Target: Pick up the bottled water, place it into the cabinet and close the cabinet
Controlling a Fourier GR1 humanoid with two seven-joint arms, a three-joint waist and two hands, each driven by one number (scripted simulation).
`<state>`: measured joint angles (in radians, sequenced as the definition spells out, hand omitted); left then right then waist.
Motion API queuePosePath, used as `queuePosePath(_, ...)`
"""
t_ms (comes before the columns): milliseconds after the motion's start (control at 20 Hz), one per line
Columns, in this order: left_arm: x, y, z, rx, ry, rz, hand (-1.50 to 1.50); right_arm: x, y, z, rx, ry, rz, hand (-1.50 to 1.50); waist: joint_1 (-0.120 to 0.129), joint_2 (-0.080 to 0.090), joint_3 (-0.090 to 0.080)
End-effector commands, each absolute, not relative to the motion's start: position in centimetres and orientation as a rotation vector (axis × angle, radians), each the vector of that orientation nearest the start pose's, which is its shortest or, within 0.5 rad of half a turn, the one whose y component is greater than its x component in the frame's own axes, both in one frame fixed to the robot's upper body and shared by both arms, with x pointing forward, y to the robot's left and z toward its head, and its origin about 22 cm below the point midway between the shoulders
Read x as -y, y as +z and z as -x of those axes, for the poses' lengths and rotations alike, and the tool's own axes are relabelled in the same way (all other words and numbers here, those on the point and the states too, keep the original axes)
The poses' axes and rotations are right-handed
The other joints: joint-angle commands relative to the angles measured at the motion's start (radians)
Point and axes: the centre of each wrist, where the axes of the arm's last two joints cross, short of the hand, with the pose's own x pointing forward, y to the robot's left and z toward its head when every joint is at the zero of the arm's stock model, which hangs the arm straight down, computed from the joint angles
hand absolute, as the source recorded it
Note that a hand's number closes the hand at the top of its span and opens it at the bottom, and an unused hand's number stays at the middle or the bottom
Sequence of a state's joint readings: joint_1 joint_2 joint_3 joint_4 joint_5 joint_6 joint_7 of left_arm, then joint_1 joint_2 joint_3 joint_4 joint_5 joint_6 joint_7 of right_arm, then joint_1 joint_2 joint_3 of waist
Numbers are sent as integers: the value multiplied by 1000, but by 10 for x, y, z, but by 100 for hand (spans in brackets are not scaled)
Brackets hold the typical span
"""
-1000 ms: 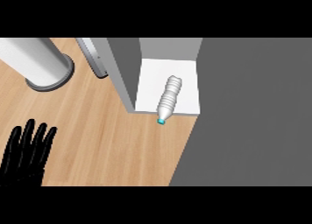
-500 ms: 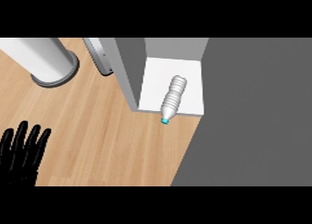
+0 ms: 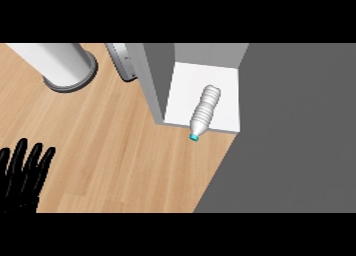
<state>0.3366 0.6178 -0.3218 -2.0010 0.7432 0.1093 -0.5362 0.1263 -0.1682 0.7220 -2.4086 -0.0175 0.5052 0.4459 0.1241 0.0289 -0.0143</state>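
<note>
The bottled water, clear and ribbed with a teal cap, lies on its side on the white floor of the cabinet. Its cap pokes just past the cabinet's front edge. The cabinet's grey side wall stands to the bottle's left. My left hand shows at the lower left over the wooden counter, open with fingers straight and pointing up, far from the bottle and holding nothing. My right hand shows nowhere.
A white cylinder on a grey round base stands at the upper left. A grey-and-white object sits just left of the cabinet wall. A broad grey panel fills the right side. The wooden counter spreads between hand and cabinet.
The cabinet, bottle and cylinder have slid slightly to the right in the view. The left hand has sunk a little toward the lower left corner. The bottle has not moved in the cabinet.
</note>
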Motion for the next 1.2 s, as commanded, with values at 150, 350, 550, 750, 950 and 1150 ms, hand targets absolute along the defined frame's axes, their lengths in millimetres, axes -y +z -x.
queuePosePath(150, -274, 57, -150, 1918, 92, 427, -150, 94, 123, -125, 1368, 914, -1055, 150, 55, 31, -1)
queuePosePath(350, -276, 62, -153, 1938, 79, 422, -150, 103, 122, -142, 1385, 776, -1043, 150, 26, 20, 3)
queuePosePath(550, -284, 59, -150, 1924, 91, 394, -150, 125, 125, -149, 1488, 592, -935, 150, 4, 14, 3)
queuePosePath(750, -288, 58, -146, 1919, 107, 362, -150, 139, 120, -150, 1518, 442, -845, 150, -19, 8, 5)
queuePosePath(950, -288, 57, -145, 1912, 122, 380, -150, 143, 118, -154, 1533, 367, -823, 150, -23, 13, 3)
queuePosePath(1150, -288, 56, -144, 1921, 120, 397, -150, 150, 114, -172, 1553, 284, -763, 150, 1, 16, 3)
